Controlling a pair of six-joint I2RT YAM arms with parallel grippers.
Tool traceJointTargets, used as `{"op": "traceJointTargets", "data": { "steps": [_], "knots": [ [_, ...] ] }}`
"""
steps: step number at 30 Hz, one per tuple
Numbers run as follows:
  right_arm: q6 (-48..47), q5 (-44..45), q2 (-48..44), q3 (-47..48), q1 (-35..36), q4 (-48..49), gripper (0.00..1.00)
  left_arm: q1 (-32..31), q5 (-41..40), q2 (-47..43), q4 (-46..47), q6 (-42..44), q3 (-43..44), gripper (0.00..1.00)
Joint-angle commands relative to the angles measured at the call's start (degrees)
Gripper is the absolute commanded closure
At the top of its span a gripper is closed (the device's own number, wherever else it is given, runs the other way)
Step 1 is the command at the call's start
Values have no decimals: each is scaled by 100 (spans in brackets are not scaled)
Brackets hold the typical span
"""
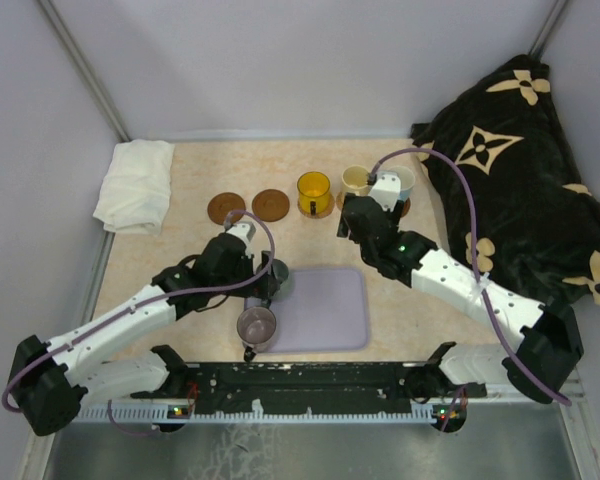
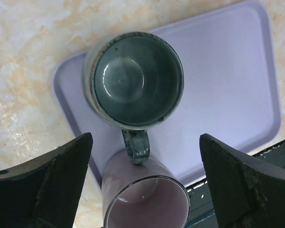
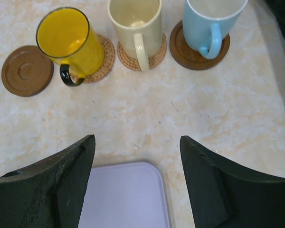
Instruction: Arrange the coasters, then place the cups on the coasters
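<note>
Although the overhead view hides most of the blue cup (image 1: 408, 178) behind the right arm, the right wrist view shows most of it on a brown coaster (image 3: 219, 53). It stands in a row with the cream cup (image 3: 135, 23) and the yellow cup (image 3: 69, 40), the latter two on woven-looking coasters (image 3: 104, 59). Left of them lies a bare coaster (image 3: 27, 70); another is cut off at that picture's left edge.

Only the left wrist view shows the grey-green cup (image 2: 135, 80) clearly, upright on the lavender tray (image 2: 228, 85) near a corner, handle towards the mauve cup (image 2: 147, 202). Whether the mauve cup stands on the tray or off its edge I cannot tell.

The left gripper (image 2: 145, 142) hangs over both, jaws spread wide, holding nothing. The right gripper (image 3: 137, 142) is spread too and empty, above bare table (image 3: 204, 109) between row and tray.

A white towel (image 1: 135, 183) lies far left, and a black blanket (image 1: 520, 150) crowds the right.
</note>
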Motion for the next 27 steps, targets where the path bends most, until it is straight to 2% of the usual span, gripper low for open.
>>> {"op": "traceJointTargets", "data": {
  "steps": [1,12,16,27],
  "knots": [
    [224,231,-404,-133,29,15,28,-329,-442,272,-430,-250,270,1],
    [452,146,-749,-502,34,-74,27,-487,-416,606,-450,-563,267,17],
    [515,117,-821,-609,29,-66,27,-491,-328,795,-318,-551,270,32],
    [547,118,-945,-746,34,-54,27,-509,-410,1321,-172,-552,425,55]
  ]
}}
